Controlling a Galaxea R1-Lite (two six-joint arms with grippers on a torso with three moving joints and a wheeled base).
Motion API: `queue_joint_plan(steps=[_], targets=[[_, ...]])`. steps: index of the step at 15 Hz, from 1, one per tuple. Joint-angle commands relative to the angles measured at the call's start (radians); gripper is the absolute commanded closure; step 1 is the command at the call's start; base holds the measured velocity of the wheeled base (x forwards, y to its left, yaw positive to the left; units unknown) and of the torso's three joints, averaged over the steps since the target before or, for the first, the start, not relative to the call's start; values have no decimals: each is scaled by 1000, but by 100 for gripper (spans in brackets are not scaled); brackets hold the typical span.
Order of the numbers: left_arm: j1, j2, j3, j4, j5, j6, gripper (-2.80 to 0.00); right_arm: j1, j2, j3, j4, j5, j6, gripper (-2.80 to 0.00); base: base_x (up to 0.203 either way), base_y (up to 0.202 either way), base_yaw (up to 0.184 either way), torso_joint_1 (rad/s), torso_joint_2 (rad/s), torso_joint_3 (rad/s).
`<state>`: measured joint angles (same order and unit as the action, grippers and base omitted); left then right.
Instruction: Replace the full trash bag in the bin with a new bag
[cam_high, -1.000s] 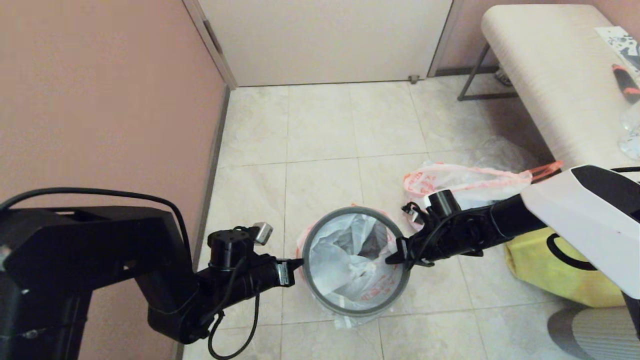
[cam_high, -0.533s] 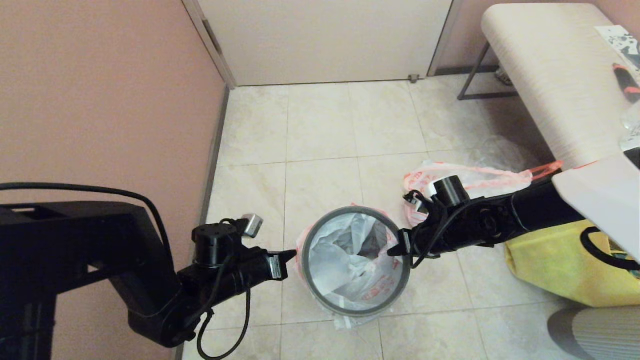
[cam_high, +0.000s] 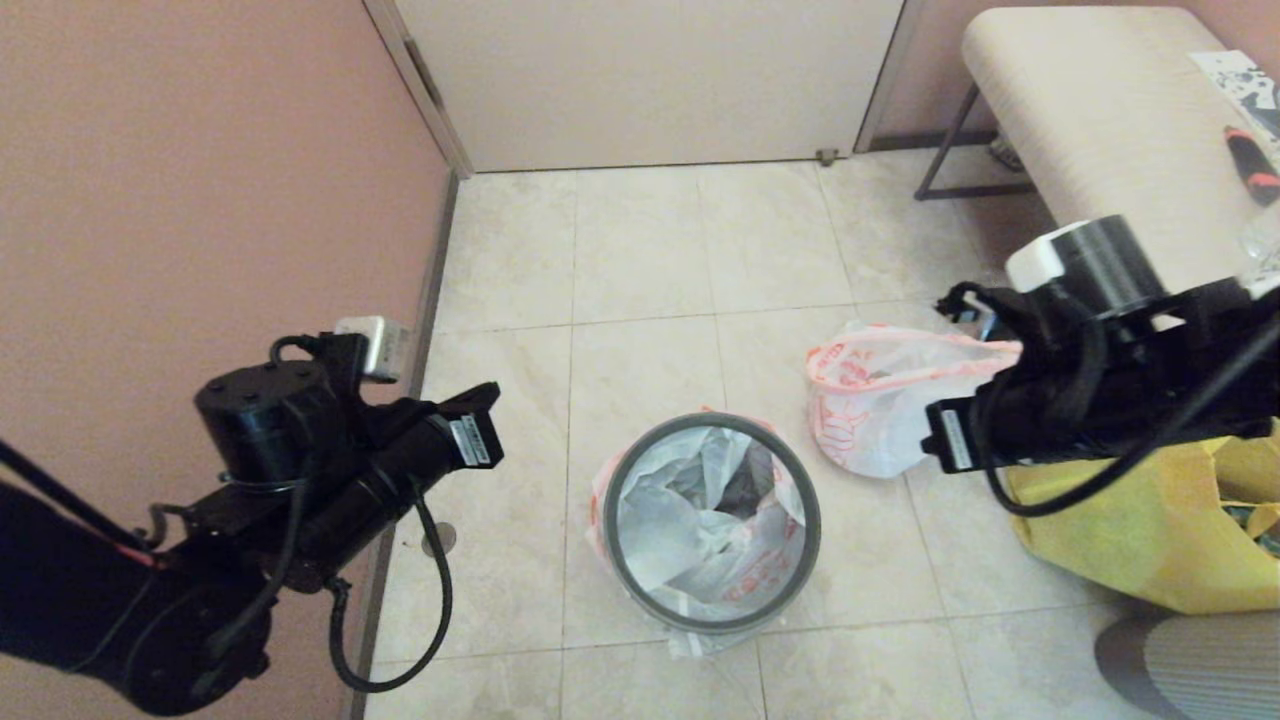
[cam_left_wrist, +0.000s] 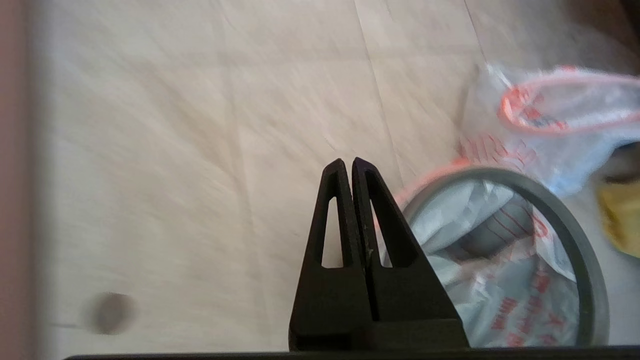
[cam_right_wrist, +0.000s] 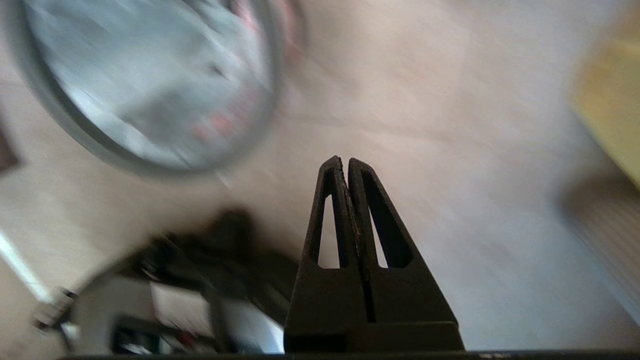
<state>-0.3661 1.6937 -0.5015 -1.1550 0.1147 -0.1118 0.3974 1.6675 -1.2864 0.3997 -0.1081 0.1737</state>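
The bin (cam_high: 712, 625) stands on the floor tiles with its grey hoop (cam_high: 640, 460) on the rim. The new bag (cam_high: 680, 520), white with orange print, lines the inside, and its edge shows outside under the hoop. The full trash bag (cam_high: 870, 420) sits on the floor to the right of the bin. My left gripper (cam_high: 491, 391) is shut and empty, raised well left of the bin. My right gripper (cam_high: 928, 440) is shut and empty, raised over the full bag's right side. The left wrist view shows shut fingers (cam_left_wrist: 340, 200), the hoop (cam_left_wrist: 575, 240) and the full bag (cam_left_wrist: 560, 125).
A yellow bag (cam_high: 1150, 530) lies at the right beside the full bag. A pale bench (cam_high: 1090, 150) stands at the back right. A pink wall (cam_high: 200, 200) runs along the left and a door (cam_high: 650, 80) is at the back.
Both grippers have left the bin's rim. The left arm rose and drew back to the left, the right arm rose and drew back to the right. The bin and hoop stayed put.
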Motion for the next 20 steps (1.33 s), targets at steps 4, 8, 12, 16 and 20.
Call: queue_joint_plan(steps=[4, 8, 12, 16, 20], targets=[[-19, -434, 116, 97, 117, 93, 0, -19, -378, 233, 100, -218, -12, 0, 0, 0, 0, 0, 0, 0], [-21, -775, 146, 327, 236, 119, 0, -71, -659, 345, 177, -285, -23, 0, 0, 0, 0, 0, 0, 0], [169, -1070, 113, 593, 348, 137, 0, -201, -1001, 369, 307, -310, -72, 0, 0, 0, 0, 0, 0, 0], [321, -1242, 121, 725, 358, 118, 0, -274, -1286, 374, 426, -318, -171, 0, 0, 0, 0, 0, 0, 0], [333, -1416, 210, 871, 245, 116, 0, -284, -1386, 406, 462, -298, -198, 0, 0, 0, 0, 0, 0, 0]])
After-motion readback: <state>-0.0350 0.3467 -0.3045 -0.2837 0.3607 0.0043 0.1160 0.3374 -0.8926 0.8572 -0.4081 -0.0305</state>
